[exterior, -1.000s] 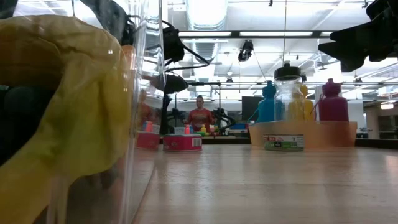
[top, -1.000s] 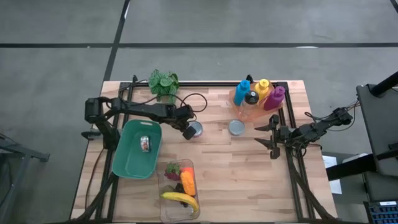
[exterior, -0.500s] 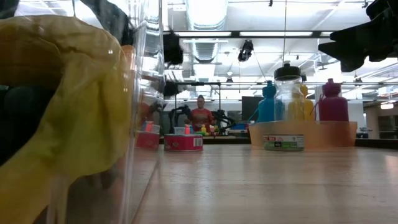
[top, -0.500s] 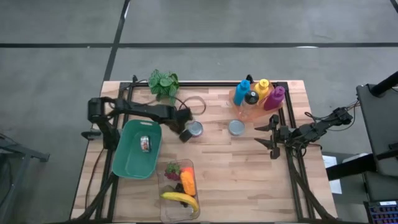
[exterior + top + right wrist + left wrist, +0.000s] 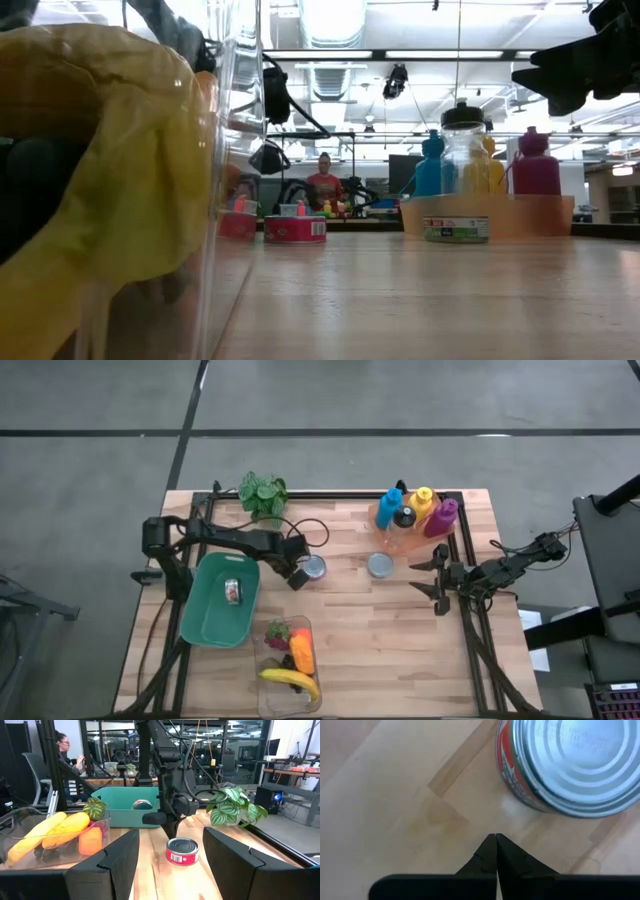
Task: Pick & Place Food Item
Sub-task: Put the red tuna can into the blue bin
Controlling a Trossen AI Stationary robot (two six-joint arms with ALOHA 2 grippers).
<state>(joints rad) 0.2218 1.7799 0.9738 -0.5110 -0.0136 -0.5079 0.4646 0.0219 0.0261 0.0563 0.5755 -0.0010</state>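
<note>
Left gripper point(image 5: 496, 837) is pinched shut beside the red can point(image 5: 570, 765), so open wide first; right gripper point(image 5: 170, 865) waits open.

A robotics lab or open workshop hall: exposed ceiling ducts point(image 5: 340, 75) and strip lights, far workbenches point(image 5: 287, 772) with monitors, a seated person point(image 5: 67, 750) among other robot rigs.

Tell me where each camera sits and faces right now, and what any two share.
High: overhead, straight down; both arms, shut left gripper beside the red can.
Low: table height, past the clear fruit container; arms above.
Left wrist: down past shut fingers at the can.
Right wrist: across the table between open fingers; left arm beyond.
All four show the can.
</note>
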